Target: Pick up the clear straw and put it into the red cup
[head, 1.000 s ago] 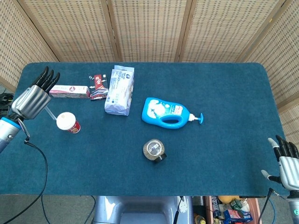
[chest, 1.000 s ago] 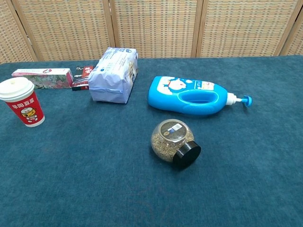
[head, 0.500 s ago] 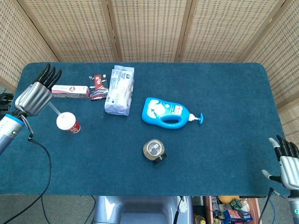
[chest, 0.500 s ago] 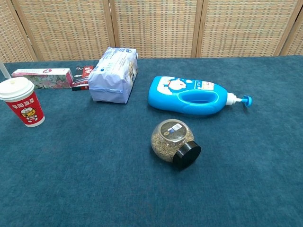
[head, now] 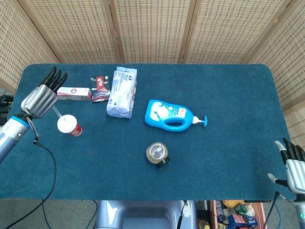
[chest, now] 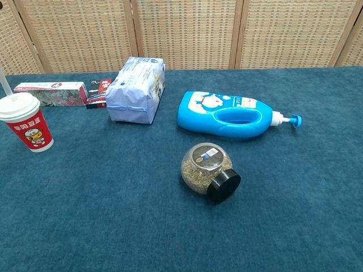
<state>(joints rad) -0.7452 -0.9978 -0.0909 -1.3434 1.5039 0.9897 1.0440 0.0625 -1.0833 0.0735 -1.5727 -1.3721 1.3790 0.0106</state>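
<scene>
The red cup (head: 70,125) with a white lid stands at the left of the blue table; the chest view shows the red cup (chest: 27,126) at its left edge. My left hand (head: 42,97) hovers just up and left of the cup and grips the clear straw (head: 56,111), which slants down from the hand toward the lid. In the chest view a short piece of the clear straw (chest: 5,84) shows above the lid's left side; whether its tip touches the lid I cannot tell. My right hand (head: 294,164) hangs off the table's front right corner, fingers apart and holding nothing.
Behind the cup lie a toothpaste box (head: 74,93), a dark snack packet (head: 100,88) and a pale bag (head: 122,93). A blue pump bottle (head: 171,116) lies on its side mid-table. A round jar (head: 157,153) with a black cap sits in front of it.
My left hand has shifted right and a little away from me, carrying the straw closer to the cup. The straw has come into the chest view. The right hand has stayed put.
</scene>
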